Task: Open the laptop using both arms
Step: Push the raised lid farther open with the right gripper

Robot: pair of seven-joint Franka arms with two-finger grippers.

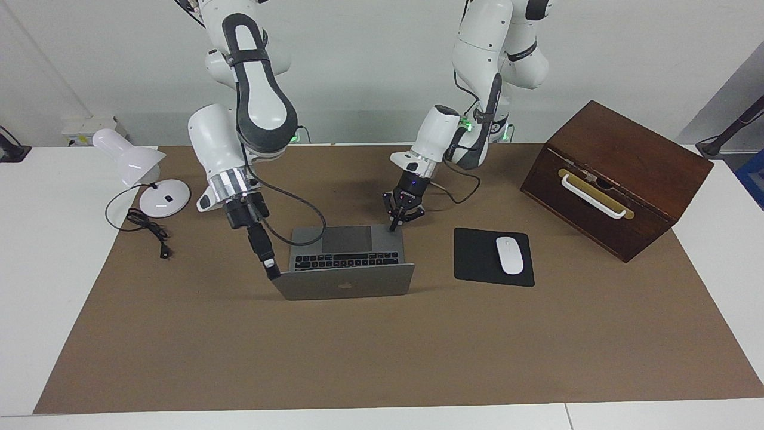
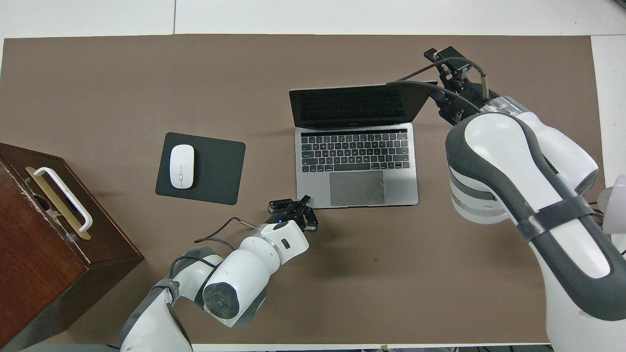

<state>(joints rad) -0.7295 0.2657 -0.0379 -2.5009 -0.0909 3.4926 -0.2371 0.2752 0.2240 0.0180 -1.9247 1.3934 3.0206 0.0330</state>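
A: Where is the laptop [image 1: 346, 263]?

B: Mid-table on the brown mat [image 1: 382, 358], lid raised, keyboard showing.

A: And the 2 grippers?

B: The left gripper [image 1: 401, 216] has spread fingers, 1 tip on the base corner nearest the robots, toward the mousepad [image 1: 477, 260]. The right gripper [image 1: 270, 267] is at the lid's upper corner toward the lamp [image 1: 137, 167]; whether it pinches, I cannot tell.

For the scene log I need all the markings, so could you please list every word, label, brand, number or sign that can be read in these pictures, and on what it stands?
No words or numbers can be read.
Apple logo, dark, no lettering: on the lid of the laptop.
Key legends on the laptop: too small to read.
Print on the left gripper: too blurred to read.
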